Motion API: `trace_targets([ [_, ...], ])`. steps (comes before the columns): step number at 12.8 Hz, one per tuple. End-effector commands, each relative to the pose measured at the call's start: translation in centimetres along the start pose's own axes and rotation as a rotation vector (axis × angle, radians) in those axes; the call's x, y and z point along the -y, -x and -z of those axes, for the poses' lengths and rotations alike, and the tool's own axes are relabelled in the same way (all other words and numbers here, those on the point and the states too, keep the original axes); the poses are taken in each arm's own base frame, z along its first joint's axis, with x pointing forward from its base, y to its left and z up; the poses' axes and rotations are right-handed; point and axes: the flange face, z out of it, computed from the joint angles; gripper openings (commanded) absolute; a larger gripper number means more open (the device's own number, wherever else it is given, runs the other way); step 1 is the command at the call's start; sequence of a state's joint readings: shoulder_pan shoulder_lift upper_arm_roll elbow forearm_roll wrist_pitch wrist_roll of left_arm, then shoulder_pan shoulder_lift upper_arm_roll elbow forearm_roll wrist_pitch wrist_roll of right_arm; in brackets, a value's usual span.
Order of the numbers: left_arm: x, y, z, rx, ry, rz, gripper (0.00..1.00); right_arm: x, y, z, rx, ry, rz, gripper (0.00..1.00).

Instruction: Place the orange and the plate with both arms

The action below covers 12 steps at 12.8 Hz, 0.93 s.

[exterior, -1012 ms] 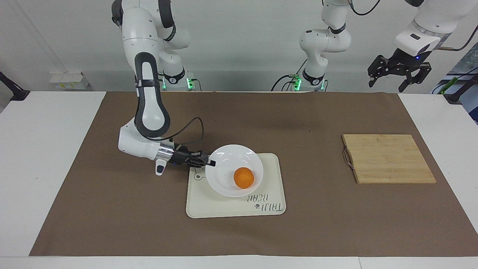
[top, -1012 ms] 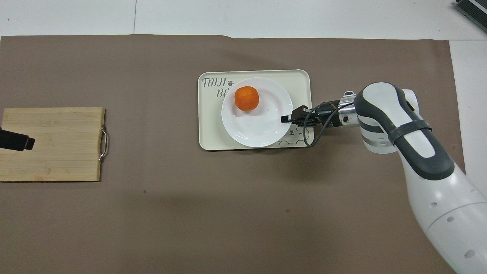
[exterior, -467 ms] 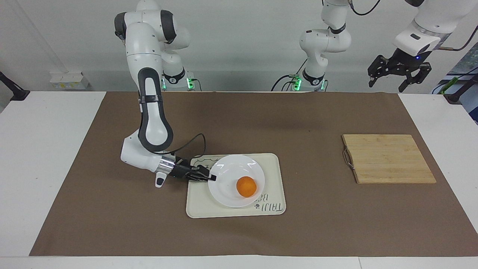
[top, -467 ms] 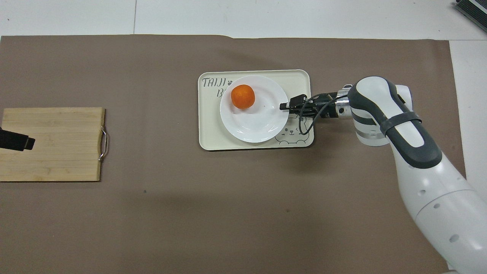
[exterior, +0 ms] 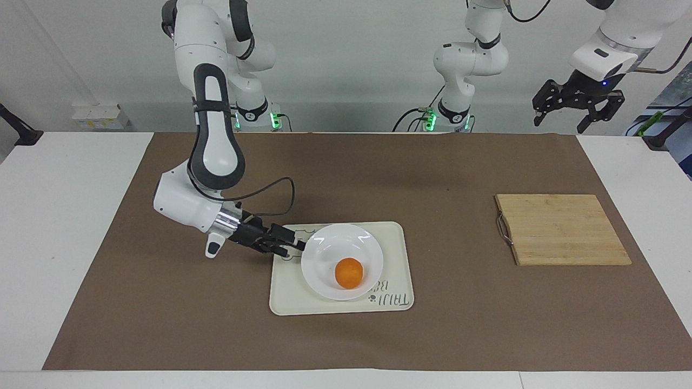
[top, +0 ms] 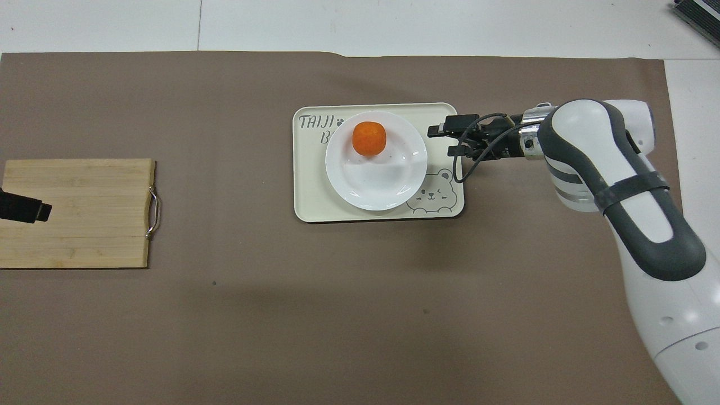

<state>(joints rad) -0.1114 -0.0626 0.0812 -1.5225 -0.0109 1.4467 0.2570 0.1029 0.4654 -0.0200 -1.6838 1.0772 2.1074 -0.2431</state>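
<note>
A small, round, bright-orange orange (exterior: 349,273) (top: 369,138) is sitting in a glossy white plate (exterior: 335,248) (top: 377,180), which is resting on a cream tray (exterior: 286,292) (top: 309,191) at the frame's lower centre. The right gripper (exterior: 292,247) (top: 444,138) is hovering just beside the plate's rim, fingers parted and holding nothing. At the upper corner, the left gripper (exterior: 576,116) is waiting, spread wide, above a wooden board (exterior: 562,229) (top: 79,214).

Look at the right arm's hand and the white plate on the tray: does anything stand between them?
Nothing visible does. The right hand sits low over the tray's edge toward the right arm's end, just apart from the plate's rim, with only bare tray between. The orange lies on the plate.
</note>
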Motion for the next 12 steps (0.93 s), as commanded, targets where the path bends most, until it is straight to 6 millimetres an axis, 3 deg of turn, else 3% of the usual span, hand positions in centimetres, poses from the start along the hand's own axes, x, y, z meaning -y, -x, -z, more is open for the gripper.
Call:
trace_targets([
  [1,0.2,0.3,0.2,0.002,-0.012,-0.004,1.0,2.0,0.4,3.6,-0.04,0.089,-0.035,1.0],
  [3,0.2,0.3,0.2,0.002,-0.012,-0.004,1.0,3.7,0.8,6.6,-0.073,0.181,-0.026,1.0],
  [6,0.2,0.3,0.2,0.002,-0.012,-0.004,1.0,4.1,1.4,11.3,-0.08,0.381,0.089,1.0],
  [8,0.2,0.3,0.2,0.002,-0.012,-0.004,1.0,4.9,2.1,13.6,-0.092,0.555,0.195,1.0],
  [10,0.2,0.3,0.2,0.002,-0.012,-0.004,1.0,4.3,2.2,15.5,-0.068,0.713,0.249,1.0],
  [12,0.2,0.3,0.2,0.002,-0.012,-0.004,1.0,5.5,3.0,18.0,-0.073,0.867,0.31,1.0],
])
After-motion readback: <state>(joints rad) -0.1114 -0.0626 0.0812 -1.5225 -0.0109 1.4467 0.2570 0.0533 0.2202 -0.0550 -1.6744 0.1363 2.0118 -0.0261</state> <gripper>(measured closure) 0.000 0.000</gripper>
